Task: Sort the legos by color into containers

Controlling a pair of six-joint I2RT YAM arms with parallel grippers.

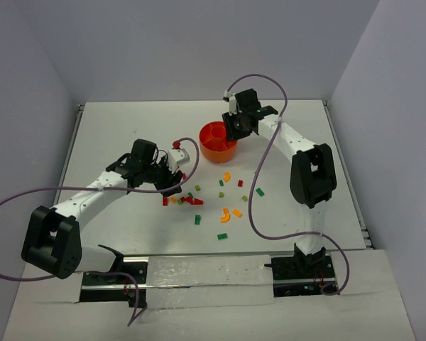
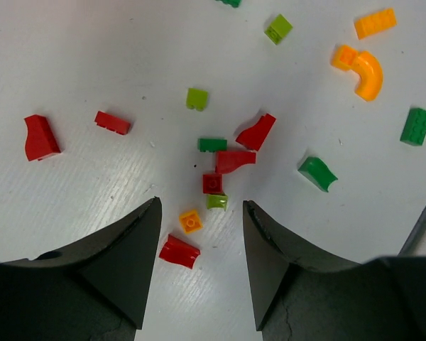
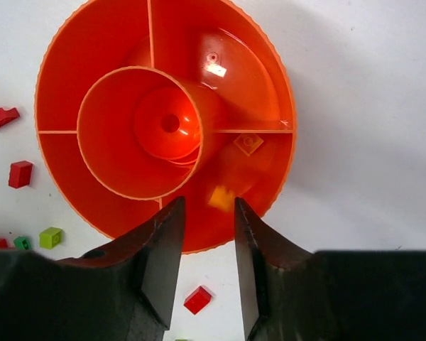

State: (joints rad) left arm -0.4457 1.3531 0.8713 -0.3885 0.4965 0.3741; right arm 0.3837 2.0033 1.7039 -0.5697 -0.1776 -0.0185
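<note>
Your left end effector (image 2: 201,206) hangs partly open above the white counter (image 1: 121,121) and grips nothing. In its wrist view, a small yellow-orange square plate (image 2: 190,221) and a red brick (image 2: 179,251) lie on the counter in the gap between its fingers. That view shows six red pieces, four dark green ones (one cut off by the edge at 12 o'clock), three lime ones and three orange-yellow ones. That count takes the curved orange piece (image 2: 362,69) at 2 o'clock as one; you cannot tell whether it is two parts touching.

Your right end effector (image 3: 207,206) is open too, with nothing in its grip, and it hangs over the rim of the round orange plastic bowl (image 3: 270,85). The bowl has four outer compartments around one central round cup (image 3: 128,167). The 4 o'clock compartment holds two yellow-orange pieces. One is a square one (image 3: 248,143) beside the 3 o'clock divider, and the other is a blurred one (image 3: 220,197) just past the fingertips. Outside the bowl, this view shows four red pieces, one dark green and two lime (one cut off by the edge at 6 o'clock).

From above, the bowl stands at the far middle of the counter, and the loose legos (image 1: 222,236) are scattered at its 6 o'clock, between the arms.
</note>
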